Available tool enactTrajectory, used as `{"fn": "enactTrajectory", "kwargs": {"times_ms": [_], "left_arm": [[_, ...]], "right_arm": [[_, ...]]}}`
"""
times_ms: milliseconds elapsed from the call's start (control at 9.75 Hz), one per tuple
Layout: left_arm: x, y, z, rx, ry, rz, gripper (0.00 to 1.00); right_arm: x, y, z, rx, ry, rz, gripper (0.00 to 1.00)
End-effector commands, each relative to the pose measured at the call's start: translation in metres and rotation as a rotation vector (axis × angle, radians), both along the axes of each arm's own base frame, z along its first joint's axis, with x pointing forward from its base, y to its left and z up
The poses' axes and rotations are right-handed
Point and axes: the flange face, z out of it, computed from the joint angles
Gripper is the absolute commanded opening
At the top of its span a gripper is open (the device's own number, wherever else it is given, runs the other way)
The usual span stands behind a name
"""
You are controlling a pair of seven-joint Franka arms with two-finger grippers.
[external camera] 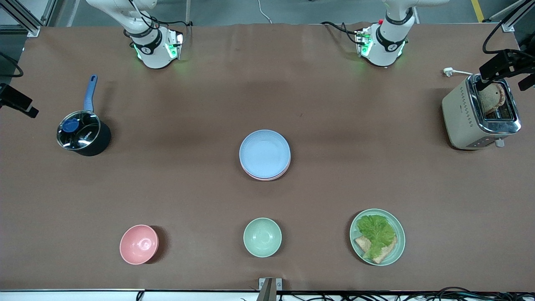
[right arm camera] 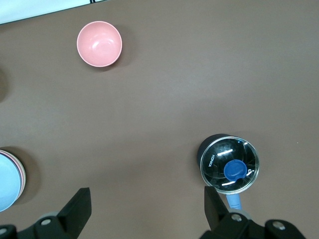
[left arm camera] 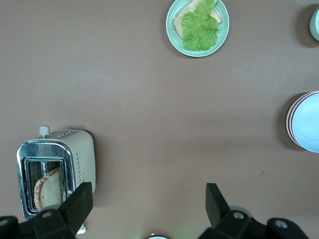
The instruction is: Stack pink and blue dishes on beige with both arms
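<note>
Nearest the front camera, three dishes are sitting in a row on the brown tabletop (external camera: 317, 125): a small pink bowl (external camera: 138, 244) toward the right arm's end, a small mint-green bowl (external camera: 262, 236) in the middle, and a mint-green plate (external camera: 396, 252) carrying lettuce (external camera: 376, 232) and a slice of bread (external camera: 383, 251) toward the left arm's end. Farther from the camera, in the middle of the tabletop, the pale blue plate (external camera: 264, 153) is lying on top of a stack, with the rim of the pink plate (external camera: 267, 177) peeking out just beneath it; a thin pale edge is showing in the stack too, but I cannot tell whether that is the beige plate. Farther still, a dark saucepan (external camera: 83, 134) with a glass lid and a blue handle is standing at the right arm's end, and a cream toaster (external camera: 480, 112) with a slice of bread in its slot is standing at the left arm's end. Both arms are waiting, drawn back high over their own ends of the tabletop. The right end effector (right arm camera: 145, 209) is hanging released and empty over bare tabletop beside the saucepan, its fingers spread wide. The left end effector (left arm camera: 148, 208) is hanging equally released and empty, over bare tabletop beside the toaster.
</note>
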Motion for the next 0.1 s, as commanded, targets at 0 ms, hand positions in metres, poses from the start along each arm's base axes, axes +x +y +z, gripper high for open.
{"fn": "enactTrajectory", "kwargs": {"times_ms": [0], "left_arm": [[-0.0004, -0.0018, -0.0148, 0.012, 0.040, 0.009, 1.00]], "right_arm": [[-0.0002, 0.0027, 0.0027, 0.008, 0.011, 0.018, 1.00]]}}
